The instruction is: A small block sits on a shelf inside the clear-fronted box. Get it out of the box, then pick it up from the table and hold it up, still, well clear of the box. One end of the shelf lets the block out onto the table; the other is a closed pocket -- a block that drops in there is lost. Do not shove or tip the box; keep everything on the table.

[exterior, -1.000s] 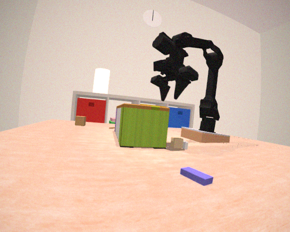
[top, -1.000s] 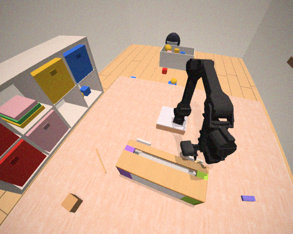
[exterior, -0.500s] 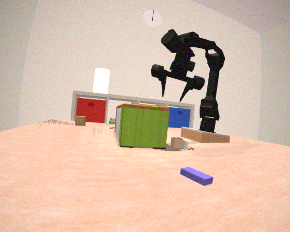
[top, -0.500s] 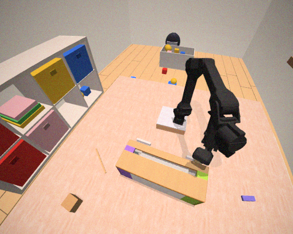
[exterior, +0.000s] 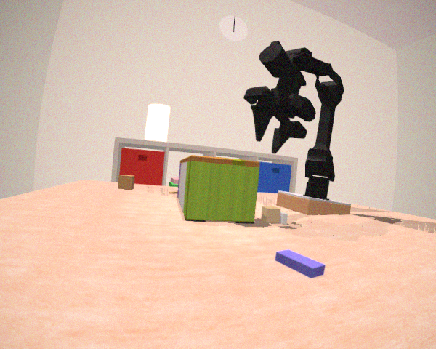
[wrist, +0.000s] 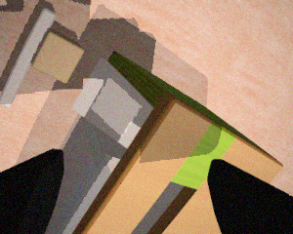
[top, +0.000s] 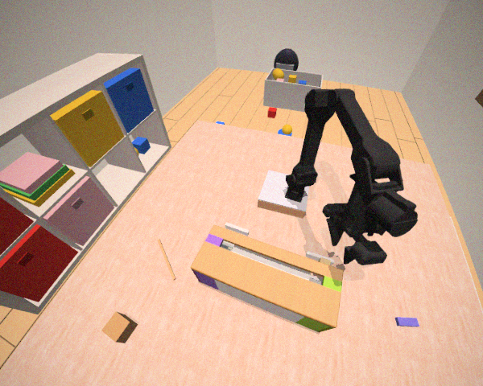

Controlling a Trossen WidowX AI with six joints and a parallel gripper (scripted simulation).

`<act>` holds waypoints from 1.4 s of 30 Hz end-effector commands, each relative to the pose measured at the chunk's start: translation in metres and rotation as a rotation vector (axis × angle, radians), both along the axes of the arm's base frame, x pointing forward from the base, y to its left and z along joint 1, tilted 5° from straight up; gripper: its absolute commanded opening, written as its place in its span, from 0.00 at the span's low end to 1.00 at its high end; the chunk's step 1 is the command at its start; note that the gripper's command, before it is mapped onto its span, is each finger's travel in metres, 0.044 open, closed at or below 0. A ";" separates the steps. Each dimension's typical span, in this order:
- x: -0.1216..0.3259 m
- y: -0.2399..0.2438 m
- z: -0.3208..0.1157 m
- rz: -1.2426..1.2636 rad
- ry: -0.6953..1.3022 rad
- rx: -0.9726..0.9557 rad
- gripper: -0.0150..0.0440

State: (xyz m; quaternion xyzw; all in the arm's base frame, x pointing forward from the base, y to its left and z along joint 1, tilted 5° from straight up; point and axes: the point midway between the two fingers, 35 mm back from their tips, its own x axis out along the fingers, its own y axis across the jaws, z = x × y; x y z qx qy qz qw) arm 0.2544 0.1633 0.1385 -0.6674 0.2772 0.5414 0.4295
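Exterior view, open hand (top: 337, 251) (exterior: 266, 147) (wrist: 138, 166) above box's (top: 266, 286) (exterior: 220, 189) (wrist: 161, 146) top edge, air between.

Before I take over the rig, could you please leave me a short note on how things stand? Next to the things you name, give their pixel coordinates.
Gripper (top: 337, 249) (exterior: 265, 146) (wrist: 138, 166): open, nothing held, raised above the table near the box's green end.
Small tan block (top: 325, 260) (exterior: 270, 214) (wrist: 59, 57): out on the table, beside a pale bar (top: 314, 256) (exterior: 283, 218) (wrist: 26, 58) behind the box (top: 266, 278) (exterior: 221, 191) (wrist: 158, 171).
Done: block out of the box, which stands upright.
Left: grasp the block, lift it well clear, hold still.
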 end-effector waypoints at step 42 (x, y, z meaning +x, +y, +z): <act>-0.022 0.006 -0.097 1.024 -0.148 -0.387 0.74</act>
